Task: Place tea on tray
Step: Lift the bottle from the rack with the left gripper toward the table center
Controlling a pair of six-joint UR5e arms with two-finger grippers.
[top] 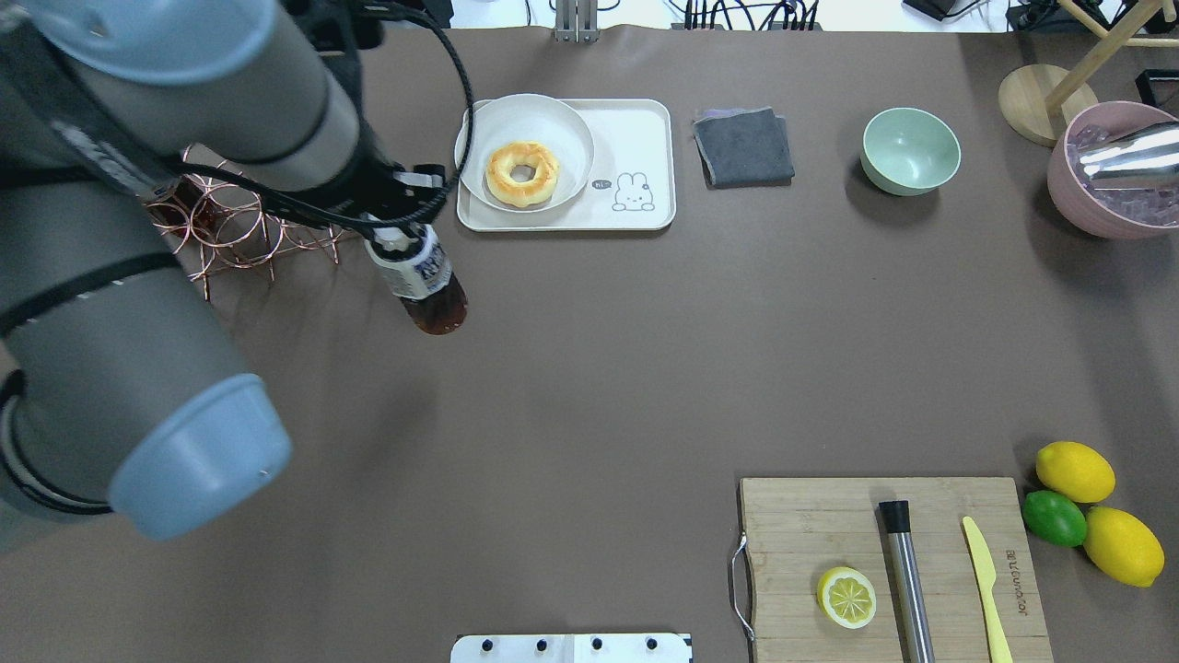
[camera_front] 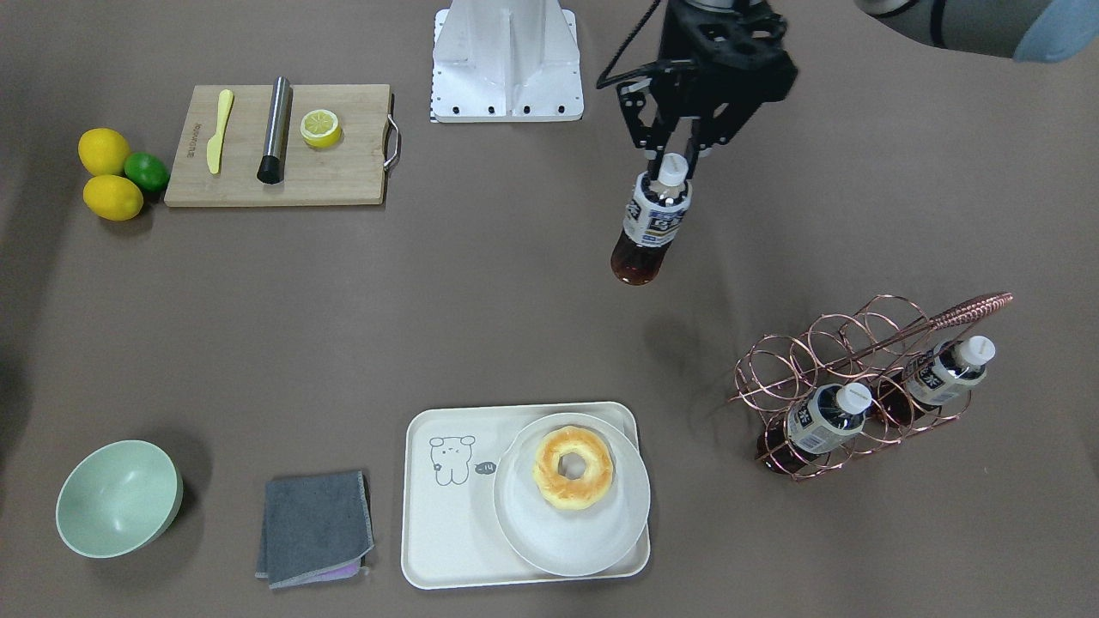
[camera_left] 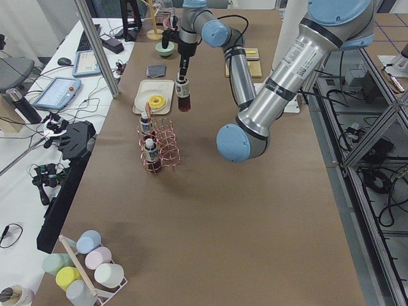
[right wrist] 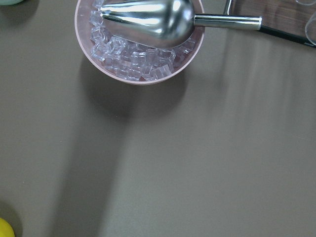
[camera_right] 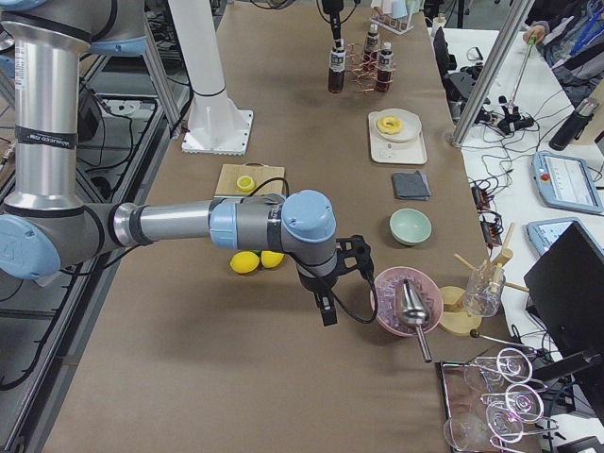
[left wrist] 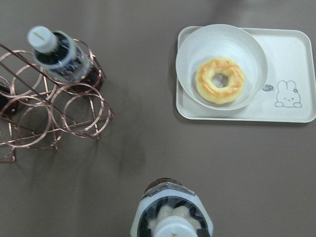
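With fingers (camera_front: 651, 139) of the left gripper (camera_front: 676, 161) pinching the tea (camera_front: 654, 225) at its capped neck, hangs above bench's left half, short of the far-edge tray (camera_front: 446, 532); probably liquid-heavy, slick; neck hold best.

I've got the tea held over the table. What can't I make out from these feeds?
- The copper rack: in the overhead view the left arm covers most of it and its bottles.
- The tea: in the left wrist view the bottom edge cuts it off, and its base is hidden.
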